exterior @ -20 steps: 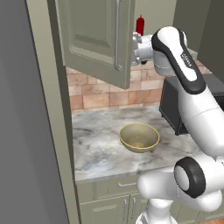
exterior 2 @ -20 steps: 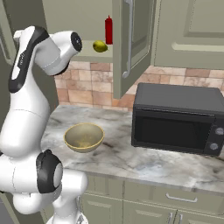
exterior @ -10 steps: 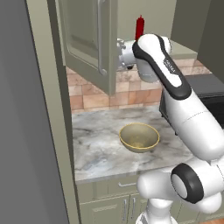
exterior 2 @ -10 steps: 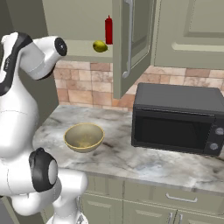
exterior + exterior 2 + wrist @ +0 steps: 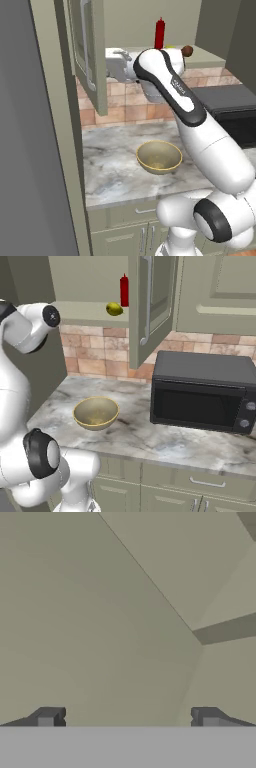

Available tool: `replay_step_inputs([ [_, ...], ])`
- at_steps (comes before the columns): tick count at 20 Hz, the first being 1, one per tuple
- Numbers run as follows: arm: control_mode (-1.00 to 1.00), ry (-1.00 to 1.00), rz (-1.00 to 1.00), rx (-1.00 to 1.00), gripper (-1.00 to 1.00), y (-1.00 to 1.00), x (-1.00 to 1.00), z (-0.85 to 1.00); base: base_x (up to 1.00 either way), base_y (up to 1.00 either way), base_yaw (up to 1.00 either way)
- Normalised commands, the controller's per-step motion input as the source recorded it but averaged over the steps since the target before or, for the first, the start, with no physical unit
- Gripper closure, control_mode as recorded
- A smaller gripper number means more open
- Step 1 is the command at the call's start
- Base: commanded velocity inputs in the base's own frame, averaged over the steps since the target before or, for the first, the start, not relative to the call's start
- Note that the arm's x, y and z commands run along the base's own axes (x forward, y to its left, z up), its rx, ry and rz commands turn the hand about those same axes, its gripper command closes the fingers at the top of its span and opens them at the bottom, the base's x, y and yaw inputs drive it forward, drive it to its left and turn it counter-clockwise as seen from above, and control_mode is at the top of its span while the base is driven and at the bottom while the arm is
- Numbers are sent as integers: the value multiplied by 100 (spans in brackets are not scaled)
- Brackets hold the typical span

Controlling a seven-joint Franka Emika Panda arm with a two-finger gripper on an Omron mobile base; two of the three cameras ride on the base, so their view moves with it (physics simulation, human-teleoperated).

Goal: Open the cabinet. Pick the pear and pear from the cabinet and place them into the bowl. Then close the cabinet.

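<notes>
I face a marble-patterned counter (image 5: 150,441) backed by a tan and pink tile wall (image 5: 90,351). A black microwave (image 5: 202,391) stands on it to my right, pale green lower cabinets (image 5: 175,491) beneath.

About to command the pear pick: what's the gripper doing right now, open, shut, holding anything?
Gripper: open, fingertips spread wide, nothing between them; it faces a plain sage-green cabinet surface.

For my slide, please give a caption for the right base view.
Open cabinet shows a pear on its shelf; the bowl waits below.
</notes>
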Motion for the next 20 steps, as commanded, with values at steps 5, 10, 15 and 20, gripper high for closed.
replay_step_inputs([
  [5,-100,-12,-4,-1,-100,-100,-26,3,0,0,0],
  [10,-100,-9,-9,-11,-100,-94,-21,3,0,0,0],
  [15,-100,-5,-13,-21,-100,-76,-13,13,0,0,0],
  [20,-100,-4,-18,-24,-100,-68,-15,16,0,0,0],
])
